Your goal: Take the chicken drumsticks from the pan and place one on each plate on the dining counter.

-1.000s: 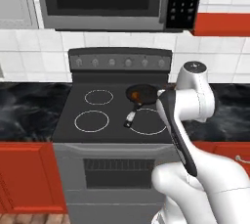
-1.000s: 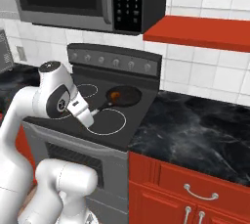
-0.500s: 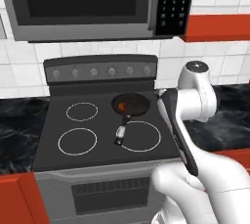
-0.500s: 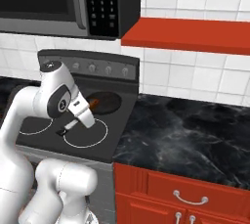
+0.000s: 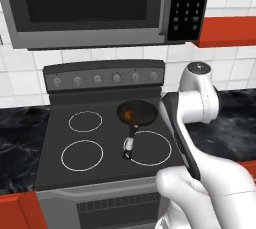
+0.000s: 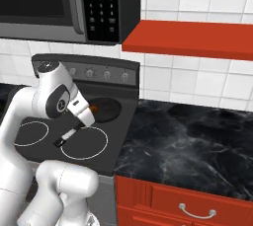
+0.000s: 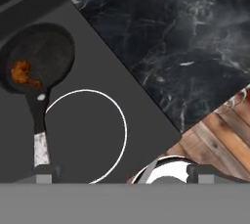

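End effector (image 7: 119, 178) open, empty, above stove (image 5: 50, 145); pan (image 5: 136, 113) on rear right burner holds chicken drumsticks (image 5: 129, 115).

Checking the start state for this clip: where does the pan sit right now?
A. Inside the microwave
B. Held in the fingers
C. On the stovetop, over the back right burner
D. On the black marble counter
C: the pan rests on the stove at the back right burner, with drumstick meat inside and its handle lying toward the front burner ring.

Matt black pan (image 7: 39, 59) – glossy veined marble counter (image 7: 171, 37)
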